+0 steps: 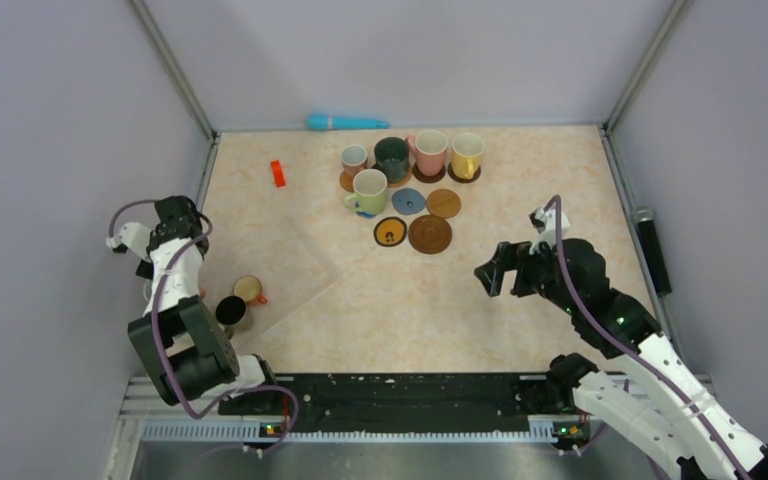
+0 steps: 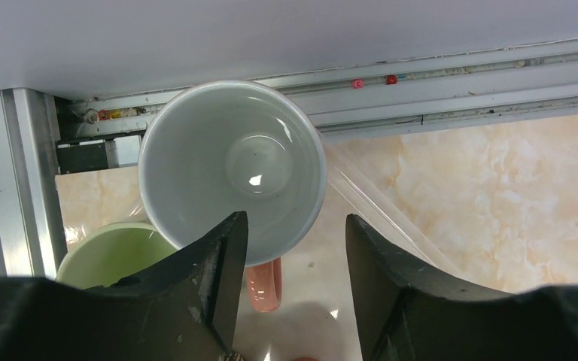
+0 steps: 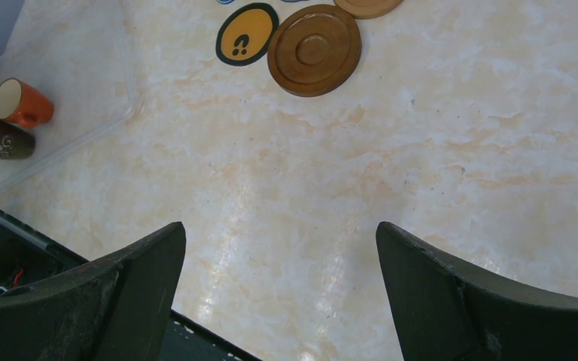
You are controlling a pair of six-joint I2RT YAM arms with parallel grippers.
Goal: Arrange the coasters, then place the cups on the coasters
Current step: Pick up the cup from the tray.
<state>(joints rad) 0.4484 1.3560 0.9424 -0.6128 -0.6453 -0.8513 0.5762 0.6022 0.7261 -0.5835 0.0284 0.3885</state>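
Left tool (image 2: 295, 219) stands about half open and grips nothing. A pale grey cup (image 2: 233, 158) sits upright just ahead of it. One finger overlaps the near rim, and the salmon handle (image 2: 265, 289) points back into the gap. The cup is glazed, smooth and round-mouthed, touching or just beside a pale green cup (image 2: 113, 252) at the bench's left near corner. The left arm is far nearer. Right tool (image 3: 278, 226) hangs wide open and empty over marbled bench (image 3: 391, 173). A ridged wooden coaster (image 3: 314, 50) lies ahead, uncovered.
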